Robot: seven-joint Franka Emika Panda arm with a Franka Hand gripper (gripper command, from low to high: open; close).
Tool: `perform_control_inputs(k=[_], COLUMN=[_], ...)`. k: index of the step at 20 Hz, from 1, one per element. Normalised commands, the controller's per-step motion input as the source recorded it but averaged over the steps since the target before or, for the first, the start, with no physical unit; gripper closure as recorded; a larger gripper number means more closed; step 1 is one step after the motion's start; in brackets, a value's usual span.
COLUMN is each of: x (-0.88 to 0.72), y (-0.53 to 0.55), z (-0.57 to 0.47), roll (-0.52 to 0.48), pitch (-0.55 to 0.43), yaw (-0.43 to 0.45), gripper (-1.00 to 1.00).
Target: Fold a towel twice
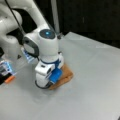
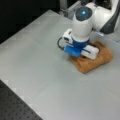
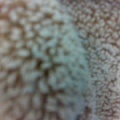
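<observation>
Directly beneath the hand (image 2: 79, 53), folded towel (image 2: 100, 60) on grey table (image 2: 37, 62), hand pressed low onto it, grip state unclear

A pale grey bench (image 1: 95, 82) carries the folded orange-brown towel (image 2: 100, 61), bunched into a compact stack.

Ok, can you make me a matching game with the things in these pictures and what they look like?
Things:
1. towel
2. table
3. robot arm
4. round light on the arm

Looks:
A. pale grey and flat
B. glowing blue
C. orange-brown, bunched into a small thick bundle
D. white, reaching down onto the cloth

Pairs: 1-C, 2-A, 3-D, 4-B

The hand is visible in both front views.
</observation>
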Motion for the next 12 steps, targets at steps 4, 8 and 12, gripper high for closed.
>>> perform_control_inputs(k=[4,8,12], x=[-0.17,-0.15,-0.10], y=[-0.04,-0.17,-0.16], z=[0.05,0.16,0.12], roll=[0.008,-0.015,-0.018], pitch=[-0.001,0.031,0.049], yaw=[0.072,0.136,0.182], gripper=[-1.00,-1.00,-1.00])
